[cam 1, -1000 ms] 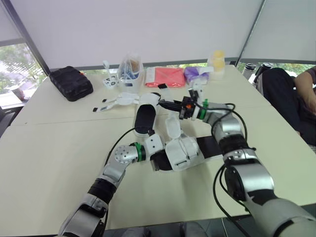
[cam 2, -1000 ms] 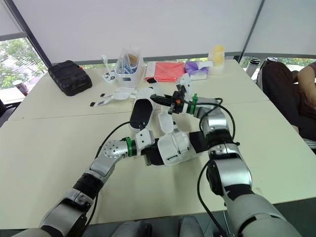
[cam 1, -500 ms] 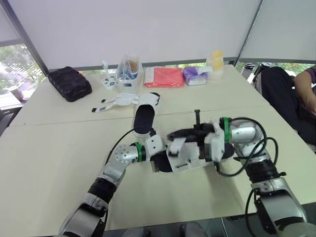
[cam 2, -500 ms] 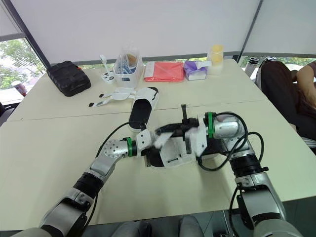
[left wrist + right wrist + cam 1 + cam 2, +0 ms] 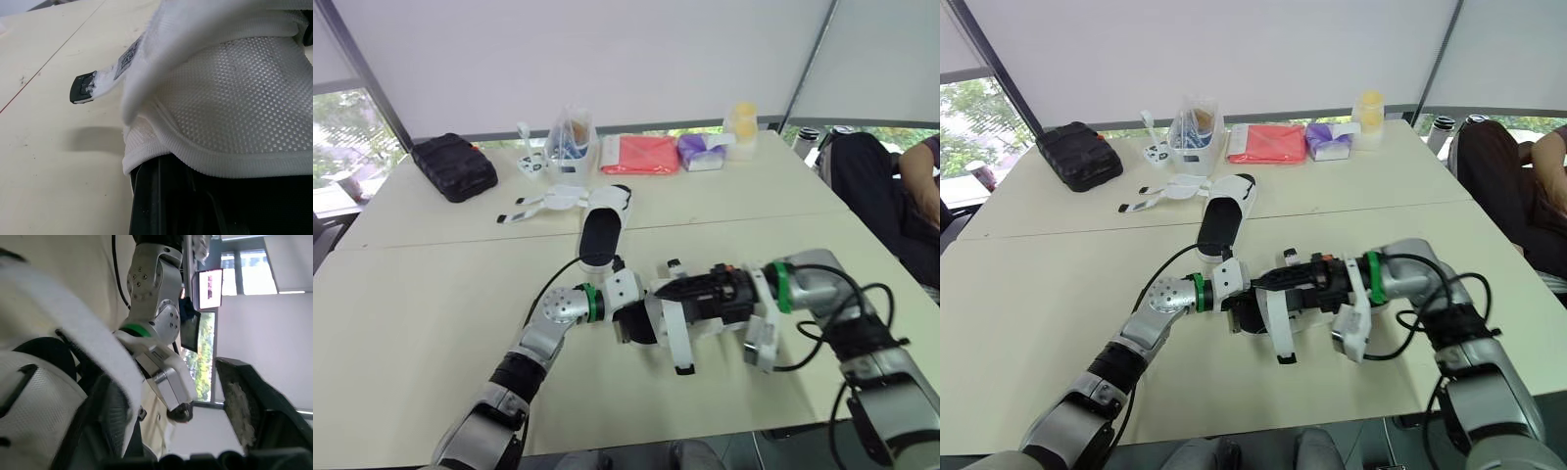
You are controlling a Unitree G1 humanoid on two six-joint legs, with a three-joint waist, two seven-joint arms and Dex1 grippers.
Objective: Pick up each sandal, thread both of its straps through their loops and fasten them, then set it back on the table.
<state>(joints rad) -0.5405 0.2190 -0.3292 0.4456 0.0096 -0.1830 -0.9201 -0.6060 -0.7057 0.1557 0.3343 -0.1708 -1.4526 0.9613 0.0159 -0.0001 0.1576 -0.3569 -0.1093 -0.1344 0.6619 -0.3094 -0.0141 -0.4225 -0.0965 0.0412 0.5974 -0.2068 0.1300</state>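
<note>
A white mesh sandal with a black sole (image 5: 641, 323) is at the table's middle, and my left gripper (image 5: 625, 311) is shut on its left end. One loose strap (image 5: 674, 343) trails toward the front, ending in a black tip (image 5: 83, 88). My right gripper (image 5: 677, 286) reaches in low over the sandal from the right. Its fingers (image 5: 244, 401) stand wide apart, and the white strap (image 5: 83, 333) lies against just one of them. The second sandal (image 5: 602, 230) lies farther back, its straps (image 5: 548, 203) spread out to the left.
Along the back edge stand a black case (image 5: 455, 164), a clear container (image 5: 570, 142), a red pouch (image 5: 639, 152), a purple pack (image 5: 703, 149) and a yellow bottle (image 5: 742, 122). A person (image 5: 891, 186) sits at the right side of the table (image 5: 431, 294).
My right arm came down from the raised strap at the back to low over the sandal. Its fingers opened. The strap dropped and now trails forward.
</note>
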